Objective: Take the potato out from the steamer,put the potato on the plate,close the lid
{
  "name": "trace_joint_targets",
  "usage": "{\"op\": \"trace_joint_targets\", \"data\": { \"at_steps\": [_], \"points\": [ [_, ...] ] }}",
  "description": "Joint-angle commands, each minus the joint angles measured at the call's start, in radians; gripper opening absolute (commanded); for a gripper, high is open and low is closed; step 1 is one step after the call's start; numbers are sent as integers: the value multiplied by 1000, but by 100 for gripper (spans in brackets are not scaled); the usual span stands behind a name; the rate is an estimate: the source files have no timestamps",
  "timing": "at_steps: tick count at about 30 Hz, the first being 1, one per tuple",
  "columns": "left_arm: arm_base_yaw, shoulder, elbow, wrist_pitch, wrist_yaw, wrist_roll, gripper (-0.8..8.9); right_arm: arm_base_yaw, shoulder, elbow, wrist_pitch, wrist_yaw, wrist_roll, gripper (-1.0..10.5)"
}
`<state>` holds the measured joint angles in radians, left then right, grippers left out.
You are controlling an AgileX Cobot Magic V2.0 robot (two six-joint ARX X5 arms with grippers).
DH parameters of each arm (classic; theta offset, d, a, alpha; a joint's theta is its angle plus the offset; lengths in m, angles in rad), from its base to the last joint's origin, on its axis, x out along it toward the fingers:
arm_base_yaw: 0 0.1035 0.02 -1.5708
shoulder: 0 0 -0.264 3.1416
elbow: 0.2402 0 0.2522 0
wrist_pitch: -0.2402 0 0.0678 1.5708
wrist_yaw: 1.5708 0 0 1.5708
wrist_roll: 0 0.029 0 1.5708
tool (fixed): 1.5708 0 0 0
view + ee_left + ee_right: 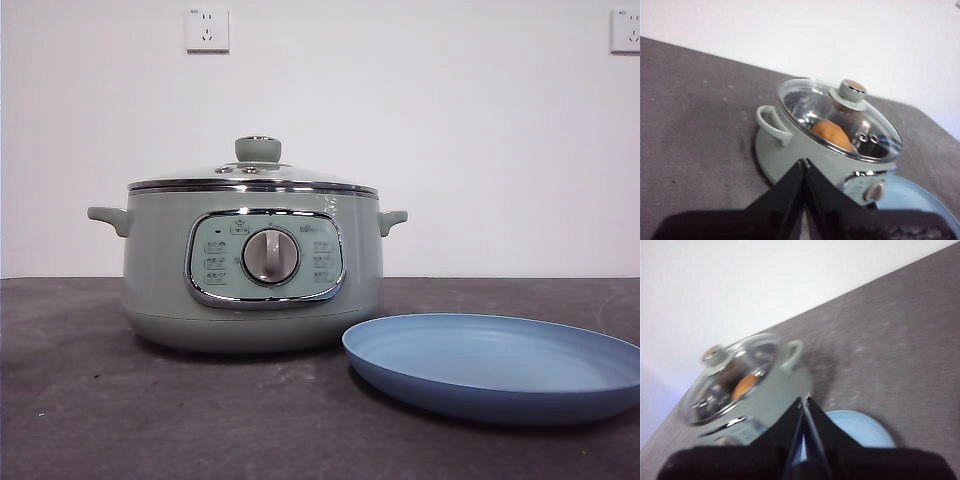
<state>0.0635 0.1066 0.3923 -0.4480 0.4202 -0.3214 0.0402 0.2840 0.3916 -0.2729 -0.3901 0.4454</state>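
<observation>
At the left-centre of the front view the steamer (254, 270) stands on the dark desk (80, 400), its lid (254, 172) seated on the rim. The left wrist view shows the potato (830, 133) inside, under the glass. The plate (497, 366) lies at the lower right, just beside the steamer. Left hand (804, 162) and right hand (805, 400) hang above, jaws pressed together, holding nothing.

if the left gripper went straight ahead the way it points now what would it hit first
Probably the steamer: the shut left gripper points at its side wall, just below the lid. Depth is unclear.
</observation>
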Motion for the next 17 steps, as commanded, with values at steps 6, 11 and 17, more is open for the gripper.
{"op": "trace_joint_targets", "data": {
  "at_steps": [6, 11, 17],
  "points": [
    [3, 284, 227, -46, 181, 127, -8, 27, 254, 356, -272, -127, -282, -12],
    [1, 451, 396, -145, 281, 221, -8, 43, 401, 551, -500, -137, -467, -12],
    [-4, 573, 545, -345, 321, 353, -8, 74, 517, 668, -639, -137, -554, -12]
  ]
}}
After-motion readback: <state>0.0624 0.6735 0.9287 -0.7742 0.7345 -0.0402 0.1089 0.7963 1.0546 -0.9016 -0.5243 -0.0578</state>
